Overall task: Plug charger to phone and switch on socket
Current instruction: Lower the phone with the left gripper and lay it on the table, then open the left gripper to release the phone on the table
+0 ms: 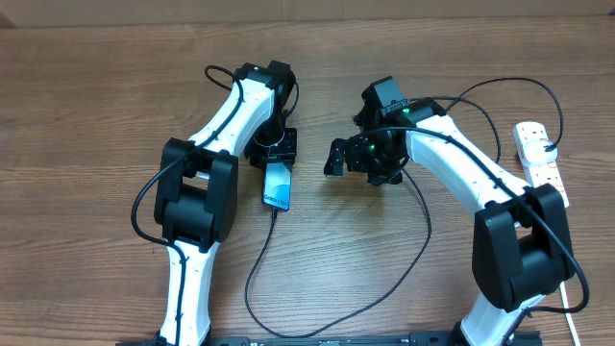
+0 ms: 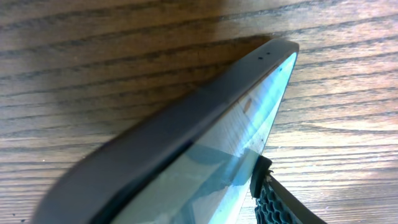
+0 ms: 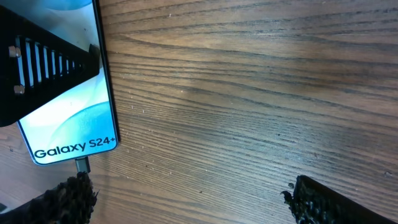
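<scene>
Shows charger tip in 6 o'clock end of phone, right gripper spread wide at its 3 o'clock; cannot tell hold of left gripper at 12 o'clock

Upper end of phone covered by left gripper. Lower end taken by charger plug, cable looped across near table. Bare strip seen between phone and right gripper. Socket crowded by right arm, top uncovered.
</scene>
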`<state>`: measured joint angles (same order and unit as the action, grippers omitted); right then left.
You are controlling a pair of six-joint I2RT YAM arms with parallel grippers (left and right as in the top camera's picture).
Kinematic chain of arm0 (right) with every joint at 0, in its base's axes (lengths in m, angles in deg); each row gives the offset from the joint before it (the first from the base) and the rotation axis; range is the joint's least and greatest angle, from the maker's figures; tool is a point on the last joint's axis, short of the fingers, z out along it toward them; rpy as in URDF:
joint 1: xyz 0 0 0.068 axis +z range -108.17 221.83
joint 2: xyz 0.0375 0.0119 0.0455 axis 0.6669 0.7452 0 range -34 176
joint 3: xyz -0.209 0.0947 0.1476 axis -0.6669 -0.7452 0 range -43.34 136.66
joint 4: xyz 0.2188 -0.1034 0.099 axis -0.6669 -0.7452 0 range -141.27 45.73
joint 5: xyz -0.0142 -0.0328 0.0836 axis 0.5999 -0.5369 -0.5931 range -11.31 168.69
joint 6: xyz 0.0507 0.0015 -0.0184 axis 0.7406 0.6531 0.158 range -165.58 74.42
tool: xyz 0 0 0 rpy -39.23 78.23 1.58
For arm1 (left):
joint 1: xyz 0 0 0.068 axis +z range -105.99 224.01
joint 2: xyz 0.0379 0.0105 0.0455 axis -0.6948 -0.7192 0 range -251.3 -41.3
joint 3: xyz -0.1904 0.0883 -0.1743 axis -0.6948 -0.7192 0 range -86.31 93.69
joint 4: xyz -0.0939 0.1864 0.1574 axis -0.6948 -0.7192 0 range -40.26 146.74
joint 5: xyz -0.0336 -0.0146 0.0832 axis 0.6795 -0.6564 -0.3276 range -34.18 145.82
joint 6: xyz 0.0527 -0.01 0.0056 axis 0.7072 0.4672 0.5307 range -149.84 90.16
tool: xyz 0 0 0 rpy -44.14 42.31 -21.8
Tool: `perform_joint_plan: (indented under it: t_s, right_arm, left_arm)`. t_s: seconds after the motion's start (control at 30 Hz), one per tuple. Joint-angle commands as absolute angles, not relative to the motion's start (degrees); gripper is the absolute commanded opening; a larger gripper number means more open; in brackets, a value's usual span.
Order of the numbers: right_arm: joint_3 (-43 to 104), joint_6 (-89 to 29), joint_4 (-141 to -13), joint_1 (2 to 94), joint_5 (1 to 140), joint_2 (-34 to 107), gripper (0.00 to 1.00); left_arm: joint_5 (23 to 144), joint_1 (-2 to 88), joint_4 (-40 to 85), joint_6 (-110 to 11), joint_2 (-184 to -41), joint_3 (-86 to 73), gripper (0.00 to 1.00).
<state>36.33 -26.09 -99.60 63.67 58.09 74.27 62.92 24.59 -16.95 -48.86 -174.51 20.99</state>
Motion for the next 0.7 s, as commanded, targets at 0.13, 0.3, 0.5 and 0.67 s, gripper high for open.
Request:
perform_joint_plan:
  t_s: [0.13, 0.3, 0.5, 0.67]
  right_arm:
    - [36.6, -26.1, -99.5, 64.0, 57.9, 73.7, 1.0]
    - [36.6, -26.1, -99.5, 64.0, 57.9, 73.7, 1.0]
    - [36.6, -26.1, -99.5, 64.0, 57.9, 73.7, 1.0]
    - [36.6, -26.1, -99.5, 64.0, 58.1, 73.7, 1.0]
  left_arm:
    - [61.3, 24.5, -17.7, -47.8, -174.2, 21.7, 0.53]
    - [61.3, 24.5, -17.6, -47.8, -174.2, 21.7, 0.54]
    - [61.3, 24.5, -17.6, -47.8, -174.2, 21.7, 0.62]
    - [61.3, 24.5, -17.6, -47.8, -174.2, 21.7, 0.62]
